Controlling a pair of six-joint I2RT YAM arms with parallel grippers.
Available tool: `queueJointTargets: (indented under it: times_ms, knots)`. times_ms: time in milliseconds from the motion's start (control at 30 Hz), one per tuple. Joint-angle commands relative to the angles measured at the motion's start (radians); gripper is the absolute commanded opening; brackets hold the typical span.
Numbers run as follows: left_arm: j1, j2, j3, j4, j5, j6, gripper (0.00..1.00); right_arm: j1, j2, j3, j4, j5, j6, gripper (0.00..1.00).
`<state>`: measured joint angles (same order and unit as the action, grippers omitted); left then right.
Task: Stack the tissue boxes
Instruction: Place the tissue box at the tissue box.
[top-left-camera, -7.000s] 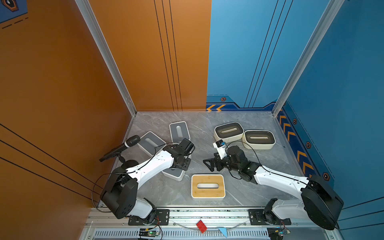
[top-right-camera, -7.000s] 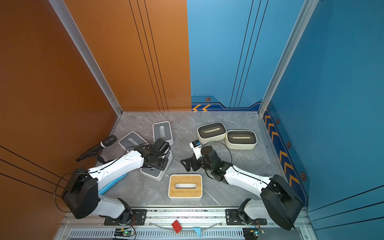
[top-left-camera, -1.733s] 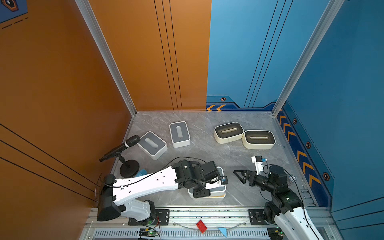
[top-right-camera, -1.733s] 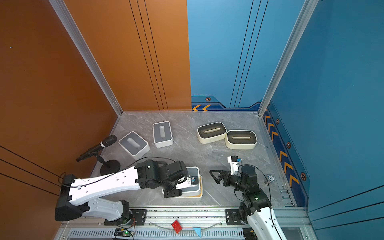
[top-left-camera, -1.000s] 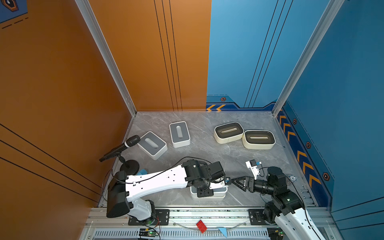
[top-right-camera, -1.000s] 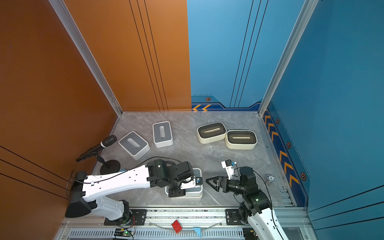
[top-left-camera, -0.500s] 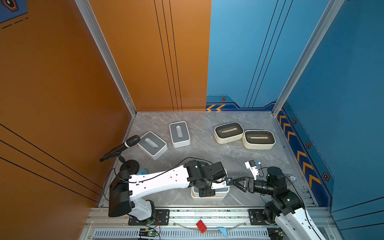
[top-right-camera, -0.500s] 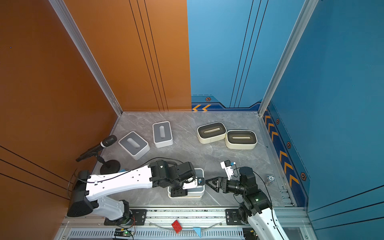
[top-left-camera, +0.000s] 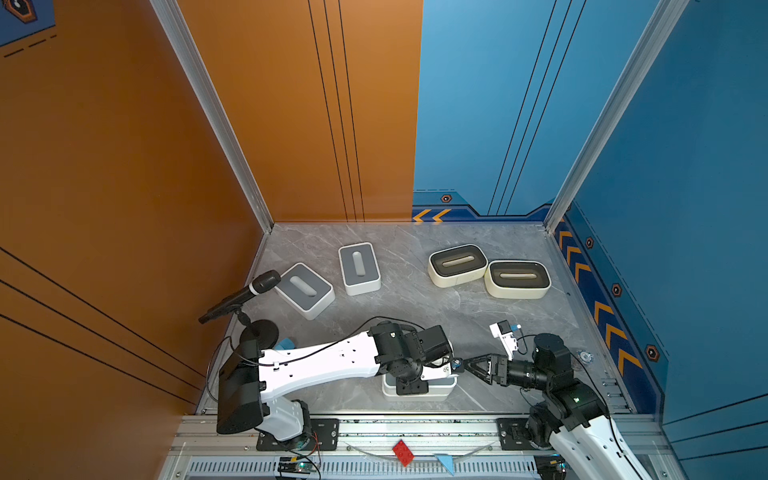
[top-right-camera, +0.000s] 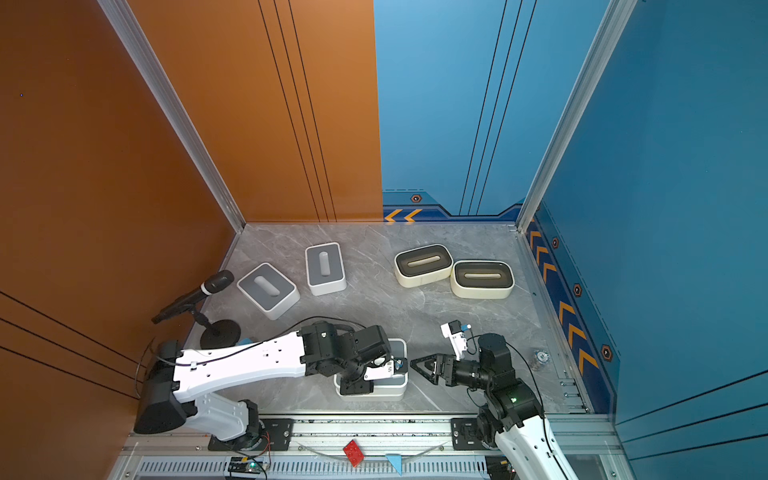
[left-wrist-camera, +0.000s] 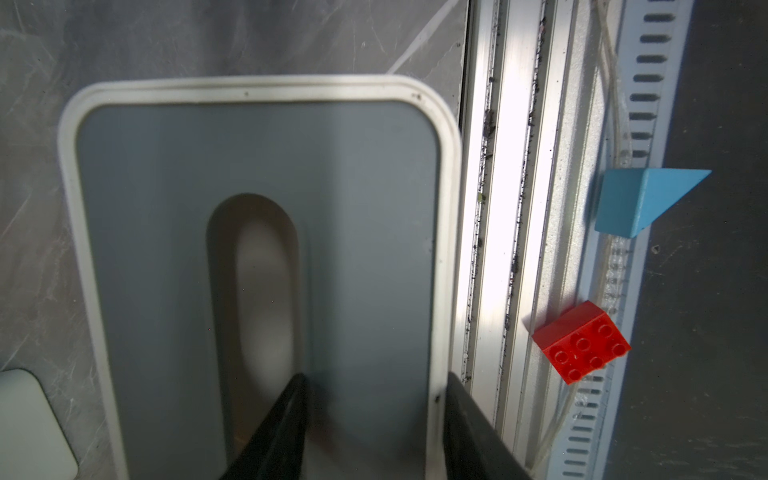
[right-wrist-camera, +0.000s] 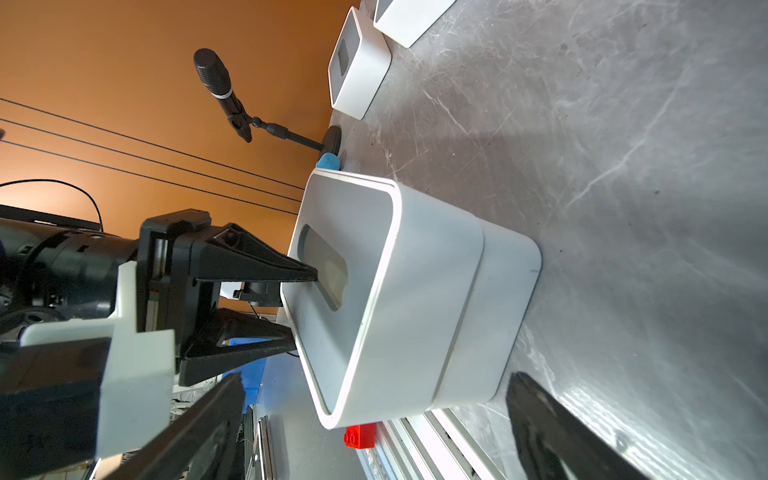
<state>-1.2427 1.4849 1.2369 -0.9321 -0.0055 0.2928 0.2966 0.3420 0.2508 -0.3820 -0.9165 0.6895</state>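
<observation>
A white tissue box with a grey top (top-left-camera: 440, 378) (left-wrist-camera: 257, 166) sits stacked on a lower white box (right-wrist-camera: 498, 316), whose top is covered, near the front edge. My left gripper (top-left-camera: 415, 377) (left-wrist-camera: 376, 378) is shut on the upper box's wall, one finger in the oval slot and one outside. My right gripper (top-left-camera: 467, 365) (right-wrist-camera: 376, 378) stands open just right of the stack, pointing at it and touching nothing. Two more grey-topped boxes (top-left-camera: 304, 289) (top-left-camera: 359, 268) lie at the back left. Two cream boxes with dark tops (top-left-camera: 457, 264) (top-left-camera: 518, 278) lie at the back right.
A microphone on a stand (top-left-camera: 249, 291) with a round base (top-left-camera: 259, 332) stands by the left wall. A metal rail (top-left-camera: 415, 428) runs along the front edge, with a red brick (top-left-camera: 402, 452) and a blue wedge (top-left-camera: 444, 461) beyond it. Walls close the other three sides.
My left gripper carried the grey-topped box from the middle left onto the box at the front. The right arm drew back to the front right. In the last second both barely moved.
</observation>
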Motion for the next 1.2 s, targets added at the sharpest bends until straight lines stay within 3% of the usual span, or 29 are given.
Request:
queueJointTargets:
  times_ms: [0,1167]
  knots:
    - [0.005,-0.031,-0.006,0.016,0.006,0.020,0.40,0.009,-0.003,-0.010,0.023,-0.006,0.008,1.00]
    - [0.017,-0.053,-0.048,0.044,0.018,0.014,0.40,0.024,0.002,-0.013,0.034,0.011,0.009,1.00]
